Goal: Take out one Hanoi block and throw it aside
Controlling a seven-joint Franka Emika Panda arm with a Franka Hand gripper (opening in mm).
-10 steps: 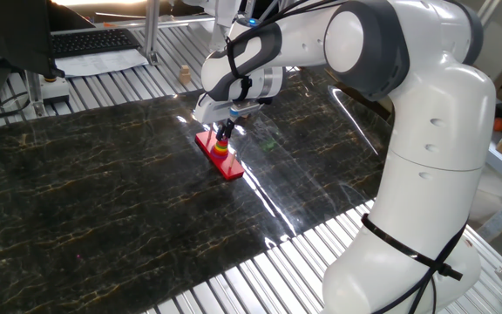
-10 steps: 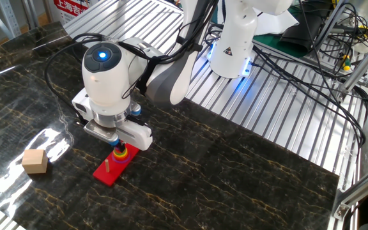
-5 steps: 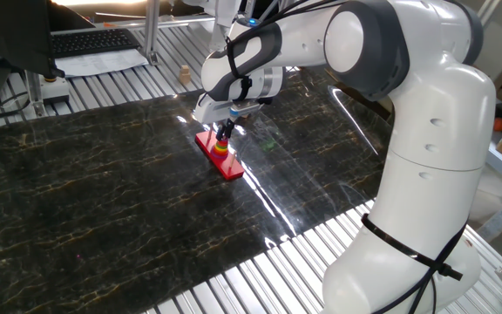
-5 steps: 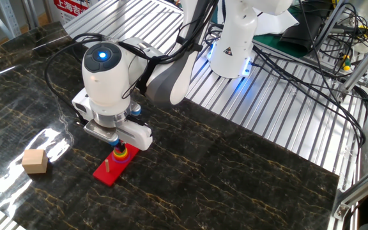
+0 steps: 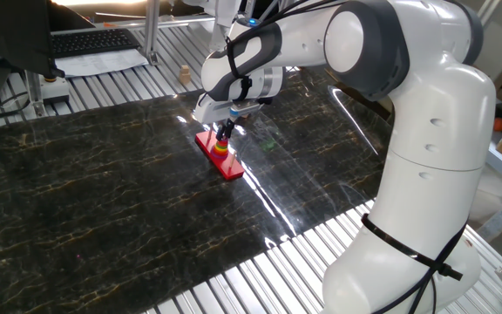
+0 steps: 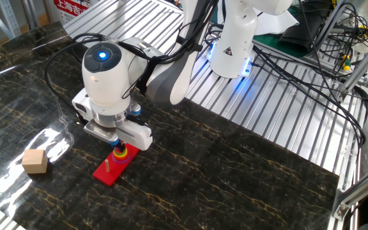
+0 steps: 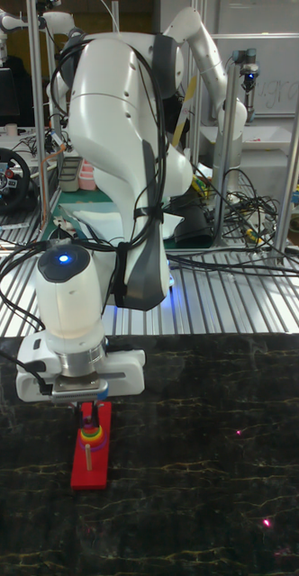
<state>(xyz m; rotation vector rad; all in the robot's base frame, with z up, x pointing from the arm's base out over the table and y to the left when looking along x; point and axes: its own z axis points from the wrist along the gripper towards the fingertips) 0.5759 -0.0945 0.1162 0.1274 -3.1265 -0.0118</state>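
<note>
A flat red base (image 5: 222, 160) lies on the dark marble table and carries a peg stack of coloured rings (image 6: 119, 153). My gripper (image 7: 89, 418) points straight down onto the top of that stack (image 7: 90, 437). Its dark fingers (image 5: 225, 133) stand close together, pinched at the stack's top. The Hanoi block, the smallest ring, sits between them and is almost wholly hidden. A bare wooden peg (image 6: 107, 165) rises from each end of the base.
A tan wooden cube (image 6: 35, 161) rests on the marble to the left of the base in the other fixed view. Ribbed metal table surface (image 6: 280, 108) surrounds the marble slab. A keyboard (image 5: 94, 40) and cables lie beyond the far edge.
</note>
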